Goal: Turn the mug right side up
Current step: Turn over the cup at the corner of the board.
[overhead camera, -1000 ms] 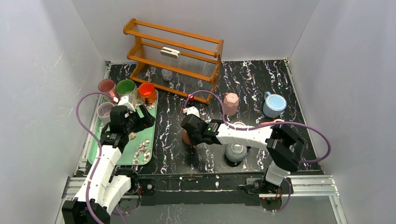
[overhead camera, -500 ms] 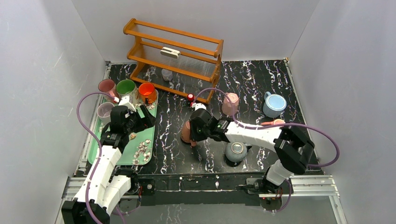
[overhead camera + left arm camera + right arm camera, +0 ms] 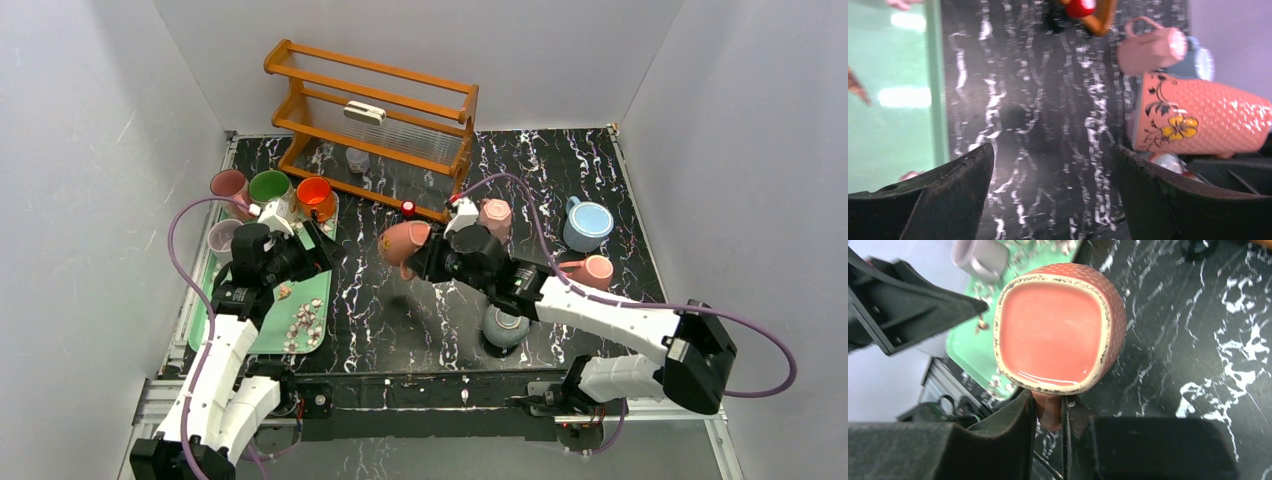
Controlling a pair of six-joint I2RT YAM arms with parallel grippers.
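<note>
The main danger here is a slip. The right end effector (image 3: 1047, 416) is clenched only on the thin handle (image 3: 1048, 410) of the mug (image 3: 405, 243). I judge that the heavy body can swing around this narrow pinch during the turn. It could also slide out, drop on the counter (image 3: 370, 310) and crack. The left end effector (image 3: 1051, 155) is released, with its jaws wide apart, and hangs near; a wide swing could strike it. The mug is in the air above the counter, lying on its side, to the right of the green tray (image 3: 316, 288). Its body sticks out beyond the right fingertips, toward the left arm.
</note>
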